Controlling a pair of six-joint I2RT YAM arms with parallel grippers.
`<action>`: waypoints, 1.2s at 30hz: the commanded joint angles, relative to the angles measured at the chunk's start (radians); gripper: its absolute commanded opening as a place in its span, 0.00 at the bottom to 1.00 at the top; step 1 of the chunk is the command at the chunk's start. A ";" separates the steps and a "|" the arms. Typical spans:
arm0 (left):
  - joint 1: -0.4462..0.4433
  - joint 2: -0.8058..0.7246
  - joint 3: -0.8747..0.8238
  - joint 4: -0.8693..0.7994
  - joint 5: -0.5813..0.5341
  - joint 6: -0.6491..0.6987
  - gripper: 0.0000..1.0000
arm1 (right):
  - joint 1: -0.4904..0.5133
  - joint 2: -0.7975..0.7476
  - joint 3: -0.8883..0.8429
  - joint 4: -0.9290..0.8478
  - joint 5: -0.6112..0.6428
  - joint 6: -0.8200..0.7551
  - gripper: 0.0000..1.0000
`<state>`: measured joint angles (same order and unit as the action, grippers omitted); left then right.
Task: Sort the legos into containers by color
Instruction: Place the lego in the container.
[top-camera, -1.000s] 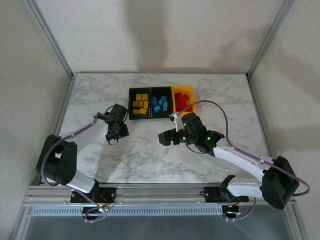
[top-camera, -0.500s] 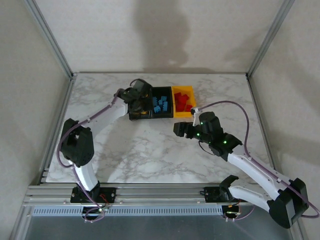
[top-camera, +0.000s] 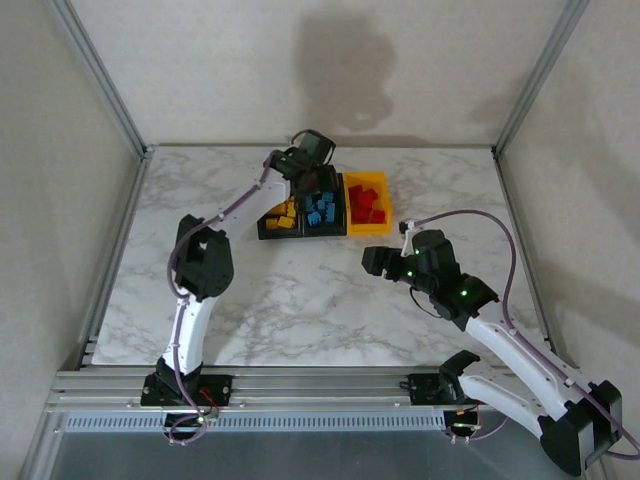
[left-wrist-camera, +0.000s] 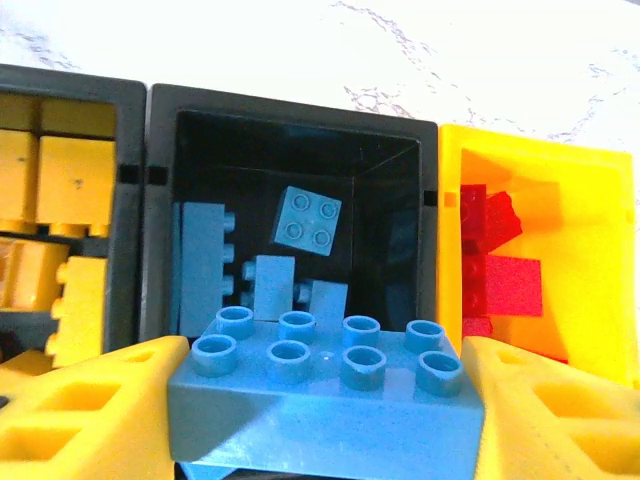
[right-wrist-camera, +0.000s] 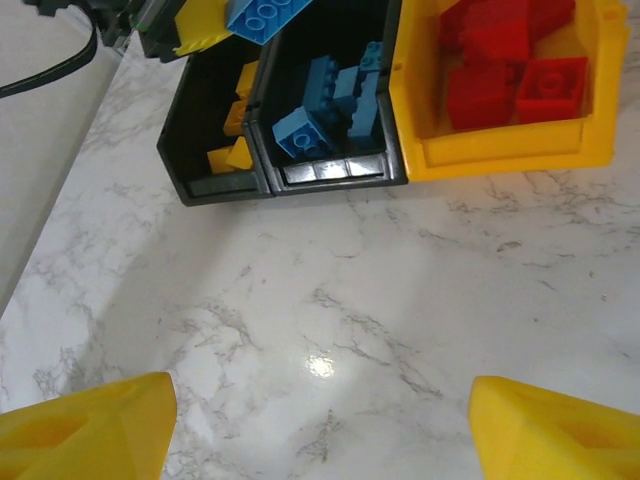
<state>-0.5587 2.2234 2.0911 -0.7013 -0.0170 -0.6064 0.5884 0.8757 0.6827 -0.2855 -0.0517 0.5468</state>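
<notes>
My left gripper (left-wrist-camera: 325, 347) is shut on a blue eight-stud lego (left-wrist-camera: 320, 400) and holds it over the middle black container (left-wrist-camera: 300, 130). Several blue legos (left-wrist-camera: 308, 218) lie in that container. Yellow legos (left-wrist-camera: 70, 180) lie in the left black container (left-wrist-camera: 132, 200), and red legos (left-wrist-camera: 510, 280) in the yellow-orange container (left-wrist-camera: 590, 250). From above, the left gripper (top-camera: 310, 160) hangs over the row of containers (top-camera: 323, 231). My right gripper (right-wrist-camera: 320, 400) is open with nothing in it over bare marble, a little in front of the containers (right-wrist-camera: 500, 160); from above the right gripper (top-camera: 375, 262) is below the yellow-orange one.
The white marble table (top-camera: 300, 300) stretches out in front of the containers. Metal frame posts (top-camera: 100, 75) stand at the back corners, with walls close on both sides. The right arm's purple cable (top-camera: 470, 215) loops above its wrist.
My left arm has swung from the table at the left up and over the containers, carrying the blue lego. My right gripper has drawn back to the right, still open.
</notes>
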 joint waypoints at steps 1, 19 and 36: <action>-0.007 0.089 0.102 -0.073 0.023 -0.015 0.53 | -0.011 -0.028 -0.012 -0.032 0.018 0.007 0.77; 0.000 0.230 0.252 -0.116 -0.023 -0.043 0.70 | -0.037 -0.082 -0.026 -0.049 0.004 -0.001 0.77; -0.020 0.017 0.116 -0.046 -0.003 -0.023 0.79 | -0.041 -0.051 0.005 -0.045 0.040 -0.016 0.84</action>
<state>-0.5636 2.3970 2.2669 -0.7723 -0.0185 -0.6392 0.5560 0.8108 0.6647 -0.3305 -0.0456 0.5434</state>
